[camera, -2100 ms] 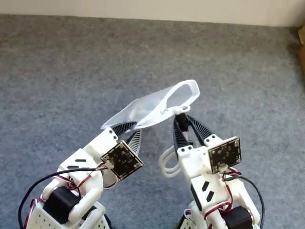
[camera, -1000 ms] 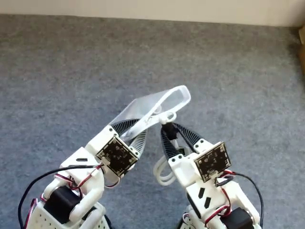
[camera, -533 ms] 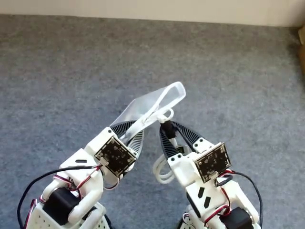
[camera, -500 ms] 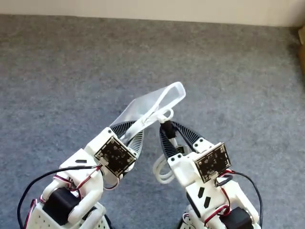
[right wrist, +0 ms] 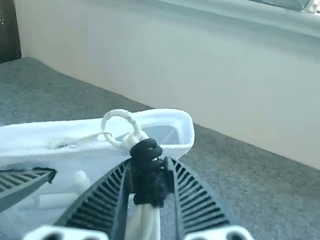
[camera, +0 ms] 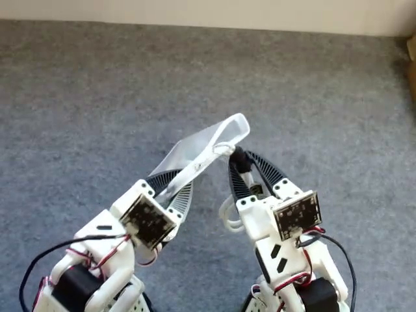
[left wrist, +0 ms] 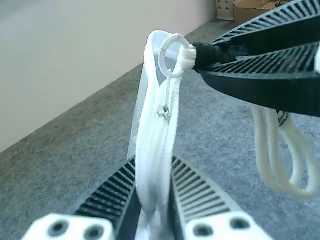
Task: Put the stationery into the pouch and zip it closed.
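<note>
Clamping the translucent white pouch (camera: 195, 146) are left jaws, right jaws pinching its zipper cord (right wrist: 145, 156).

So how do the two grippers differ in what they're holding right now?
The left gripper is shut on the edge of the pouch; the right gripper is shut on the zipper's pull cord. Cord loops hang below the right gripper, none below the left. Both hold the pouch off the table.
</note>
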`<move>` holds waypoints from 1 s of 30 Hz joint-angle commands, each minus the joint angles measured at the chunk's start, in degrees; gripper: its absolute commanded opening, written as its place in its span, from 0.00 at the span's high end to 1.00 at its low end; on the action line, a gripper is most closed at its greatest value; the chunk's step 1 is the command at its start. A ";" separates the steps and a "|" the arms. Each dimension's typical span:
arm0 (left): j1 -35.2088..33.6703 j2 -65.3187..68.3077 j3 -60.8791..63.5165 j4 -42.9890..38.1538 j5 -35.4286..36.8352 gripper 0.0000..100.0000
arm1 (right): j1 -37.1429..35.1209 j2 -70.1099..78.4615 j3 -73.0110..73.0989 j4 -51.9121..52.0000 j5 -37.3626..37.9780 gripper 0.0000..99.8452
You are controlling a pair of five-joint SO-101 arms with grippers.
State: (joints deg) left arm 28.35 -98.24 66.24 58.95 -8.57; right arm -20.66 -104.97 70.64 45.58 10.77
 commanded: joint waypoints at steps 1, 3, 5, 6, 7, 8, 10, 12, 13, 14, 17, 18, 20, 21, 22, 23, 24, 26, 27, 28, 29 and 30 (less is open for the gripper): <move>-0.22 -7.08 1.19 1.93 0.97 0.99 | 3.91 -0.31 0.31 -3.91 -0.26 1.00; -0.22 -6.64 1.54 1.93 0.88 0.99 | 3.91 -0.31 0.31 -3.91 -0.26 1.00; -0.22 -6.29 1.63 1.93 0.88 0.99 | 4.09 -0.31 0.40 -3.91 -0.26 1.00; -0.22 -6.29 1.63 2.02 0.88 0.99 | 4.62 -0.31 0.57 -4.00 -0.26 1.00; -0.22 -6.37 1.45 2.20 0.88 0.99 | 4.97 -0.31 0.57 -4.09 -0.26 1.00; -0.22 -6.37 1.36 2.29 0.88 0.99 | 5.32 -0.31 0.57 -4.53 -0.26 1.00; -0.22 -6.37 1.36 2.29 0.88 0.99 | 6.20 -0.31 0.75 -5.49 -0.26 1.00; -0.22 -6.37 1.36 2.29 0.88 0.99 | 6.46 -0.22 0.75 -5.67 -0.26 1.00; -0.22 -6.37 1.36 2.29 0.88 0.99 | 6.55 -0.22 0.75 -5.67 -0.26 1.00; -0.31 -6.37 1.36 2.29 0.88 0.99 | 6.81 -0.22 0.75 -5.67 -0.26 1.00; -2.86 -6.37 1.36 2.11 1.14 0.99 | 7.08 -0.22 0.75 -5.67 -0.26 1.00; -3.65 -6.37 1.36 2.02 1.14 0.99 | 7.08 -0.22 0.75 -5.67 -0.26 1.00; -4.35 -6.37 1.36 1.93 1.14 0.99 | 7.08 -0.22 0.75 -5.67 -0.26 1.00; -4.44 -6.37 1.36 1.93 1.14 0.99 | 7.16 -0.22 0.75 -5.67 -0.26 1.00; -4.44 -6.37 1.36 1.93 1.14 0.99 | 7.60 -0.22 0.75 -5.67 -0.26 1.00; -4.44 -6.37 1.36 2.02 1.14 0.99 | 8.04 -0.22 0.75 -5.67 -0.26 1.00; -4.44 -6.37 1.36 2.11 1.14 0.99 | 8.40 -0.22 0.75 -5.76 -0.26 1.00; -4.53 -6.37 1.36 2.11 1.14 0.99 | 8.92 -0.22 0.75 -5.76 -0.35 1.00; -4.53 -6.37 1.36 2.11 1.14 0.99 | 8.92 -0.22 0.84 -6.20 -0.35 1.00; -4.53 -6.37 1.36 2.11 1.14 0.99 | 8.92 -0.22 1.19 -6.64 -0.53 1.00; -4.53 -6.37 1.27 2.11 1.14 0.99 | 9.01 -0.22 1.98 -7.34 -1.14 1.00; -4.62 -6.37 1.27 2.11 1.23 0.99 | 9.71 -0.22 2.68 -8.48 -1.85 1.00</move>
State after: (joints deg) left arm 26.77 -103.16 68.26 59.91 -8.40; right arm -17.05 -104.97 72.92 40.92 10.77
